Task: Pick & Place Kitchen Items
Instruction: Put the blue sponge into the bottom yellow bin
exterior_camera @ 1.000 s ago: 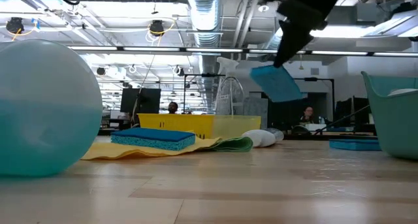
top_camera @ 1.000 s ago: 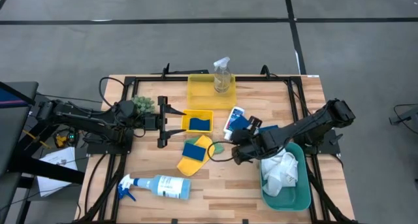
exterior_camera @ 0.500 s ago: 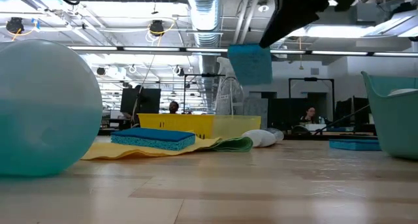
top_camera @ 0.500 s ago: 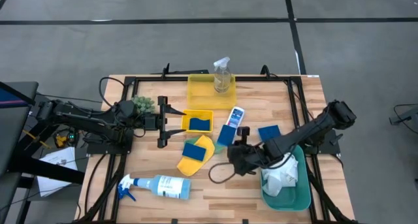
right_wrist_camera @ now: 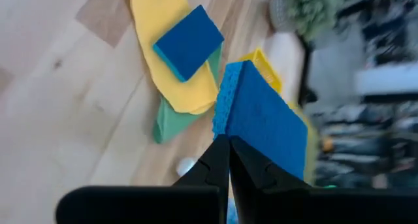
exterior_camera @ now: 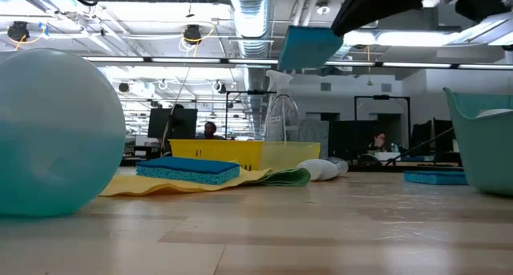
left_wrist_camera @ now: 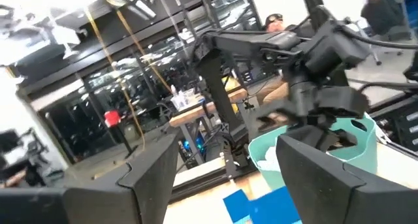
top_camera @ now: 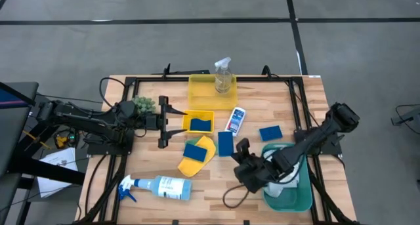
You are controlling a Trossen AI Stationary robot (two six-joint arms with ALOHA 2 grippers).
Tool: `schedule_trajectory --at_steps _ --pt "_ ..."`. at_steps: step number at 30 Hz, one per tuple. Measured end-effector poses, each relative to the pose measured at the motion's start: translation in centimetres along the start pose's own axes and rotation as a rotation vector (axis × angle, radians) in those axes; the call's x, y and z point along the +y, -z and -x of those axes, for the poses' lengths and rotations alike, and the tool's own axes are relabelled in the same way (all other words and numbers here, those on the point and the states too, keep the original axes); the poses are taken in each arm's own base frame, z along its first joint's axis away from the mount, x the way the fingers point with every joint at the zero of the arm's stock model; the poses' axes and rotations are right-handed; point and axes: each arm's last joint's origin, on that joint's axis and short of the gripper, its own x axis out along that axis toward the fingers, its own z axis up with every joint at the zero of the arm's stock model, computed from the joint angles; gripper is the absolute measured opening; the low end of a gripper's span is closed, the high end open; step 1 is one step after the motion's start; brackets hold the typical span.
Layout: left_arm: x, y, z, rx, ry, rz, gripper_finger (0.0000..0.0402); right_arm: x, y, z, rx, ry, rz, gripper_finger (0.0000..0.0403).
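**Sponge held by one edge, could slip**

R gripper [top_camera: 236,154] is up over the table's middle, near the teal bin [top_camera: 303,200], fingers pinched tight on one edge of a blue sponge [right_wrist_camera: 261,116]. Most of the sponge hangs free beyond the tips, so a quick swing or a soft, squashy edge could let it twist out & drop onto the wood short of wherever it's meant to go. Below it lie a yellow cloth [right_wrist_camera: 166,54] w/ a 2nd sponge [right_wrist_camera: 188,42] on top. L gripper [top_camera: 162,122] waits at the left side, fingers apart, holding nothing.
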Motion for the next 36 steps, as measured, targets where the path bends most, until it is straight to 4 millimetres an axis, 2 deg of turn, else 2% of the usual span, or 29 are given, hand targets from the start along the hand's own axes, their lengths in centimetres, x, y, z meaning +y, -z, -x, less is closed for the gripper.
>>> schedule_trajectory --at_steps 7,15,22,28,32,36 --pt "2.1 1.0 -1.2 0.069 -0.115 0.187 0.0254 0.9 0.4 1.0 0.028 0.006 0.184 0.0" --pt "3.1 3.5 -5.3 0.304 0.022 0.354 0.0254 1.1 0.9 1.0 0.065 -0.029 0.208 0.0" --pt "2.3 5.9 -9.4 0.502 0.251 0.466 0.0227 1.4 1.0 1.0 0.053 -0.079 0.276 0.0" --pt "2.0 7.8 -12.6 0.605 0.291 0.533 0.0206 1.5 0.9 1.0 0.04 -0.108 0.338 0.0" --pt "1.3 9.1 -13.5 0.633 0.385 0.58 0.0203 1.5 0.8 1.0 0.034 -0.11 0.368 0.0" --pt "1.2 9.3 -13.9 0.631 0.387 0.61 0.0208 1.5 0.9 1.0 0.036 -0.111 0.39 0.0"
